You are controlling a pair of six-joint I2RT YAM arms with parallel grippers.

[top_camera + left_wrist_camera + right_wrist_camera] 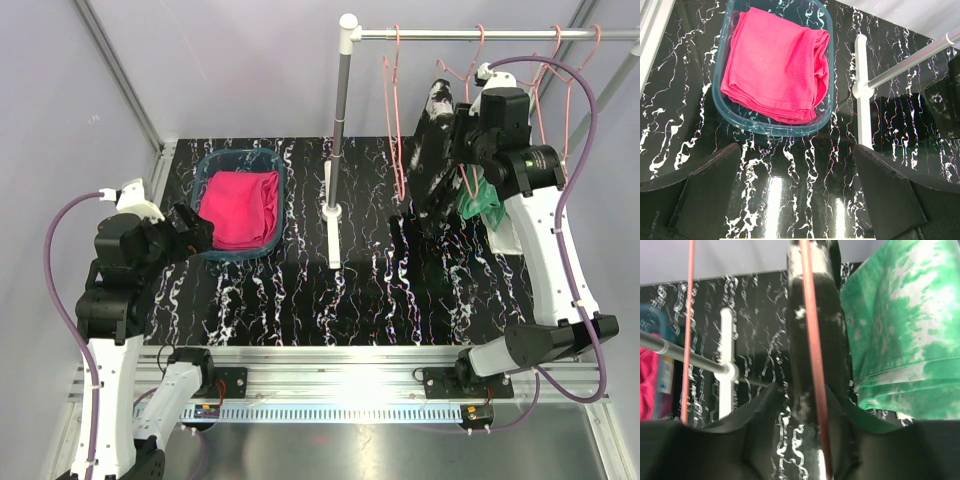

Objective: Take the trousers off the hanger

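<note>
Right now the right claw (807,395) is partly closed, fingers (760,415) flanking the black, white-speckled trousers (830,340) draped on a pink hanger (816,385); whether they pinch, I cannot tell. Soft, light, limp cloth, probably best gripped through both hanging layers. Just right of it hang mottled green-and-white trousers (900,330). Far left, the left claw (796,165) gapes empty before magenta trousers (775,65) folded in a blue-green tub (722,100).
</note>
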